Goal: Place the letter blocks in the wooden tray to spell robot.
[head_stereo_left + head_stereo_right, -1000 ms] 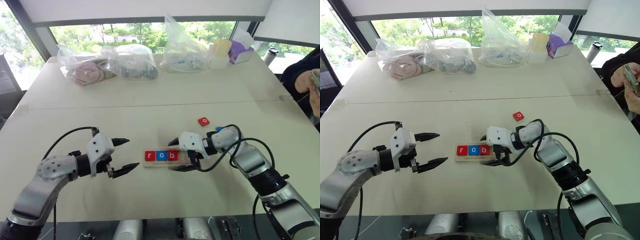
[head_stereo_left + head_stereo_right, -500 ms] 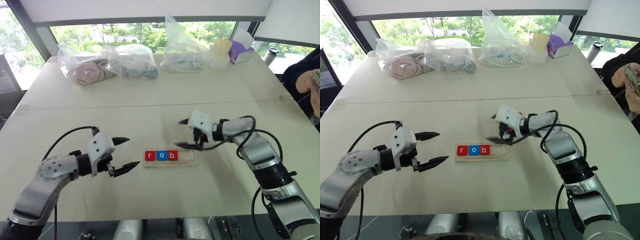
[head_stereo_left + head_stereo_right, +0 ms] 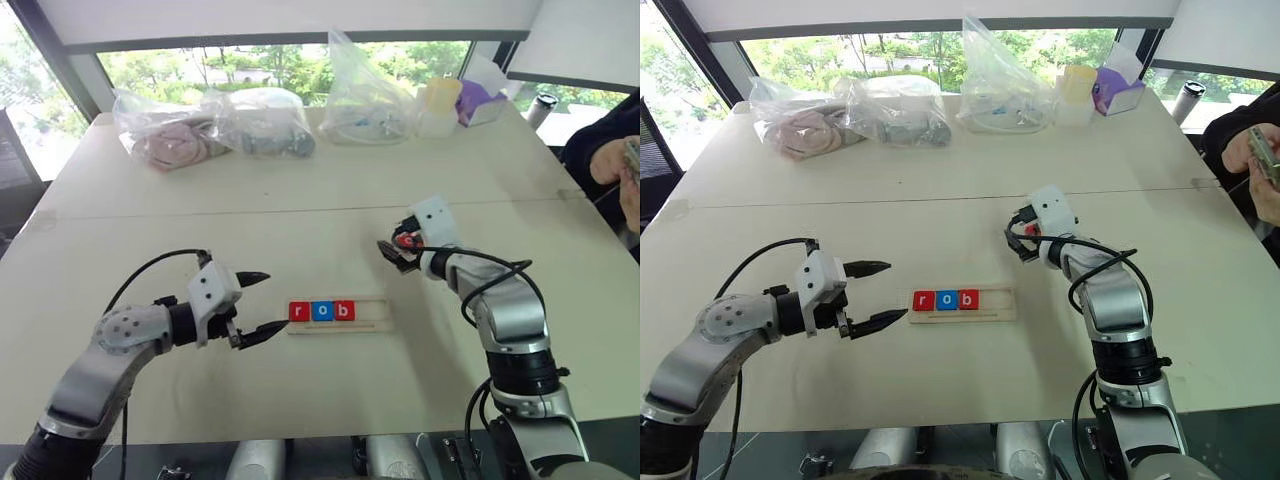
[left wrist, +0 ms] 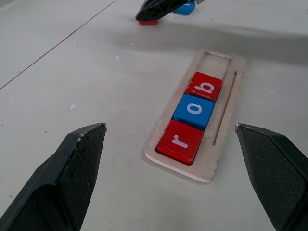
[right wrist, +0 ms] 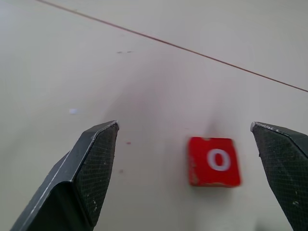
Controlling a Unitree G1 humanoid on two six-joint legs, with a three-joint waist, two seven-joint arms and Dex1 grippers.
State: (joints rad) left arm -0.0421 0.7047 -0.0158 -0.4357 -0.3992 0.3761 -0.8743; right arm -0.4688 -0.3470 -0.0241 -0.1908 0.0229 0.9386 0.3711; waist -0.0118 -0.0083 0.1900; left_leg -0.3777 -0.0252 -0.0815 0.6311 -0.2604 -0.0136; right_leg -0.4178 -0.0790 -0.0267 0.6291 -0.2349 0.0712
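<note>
The right gripper (image 5: 185,159), spread wide, hung over the red o block (image 5: 213,161) at lower right; straddling it squarely before pinching seemed wise.

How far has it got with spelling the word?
Three blocks, r, o and b, already sit in the wooden tray, leaving the far end bare. The right hand hovers open over the red o block on the table, not yet gripping it. That o and a blue block beyond remain to place.

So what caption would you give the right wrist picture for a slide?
Open right gripper poised over the red "o" block lying on the table.
</note>
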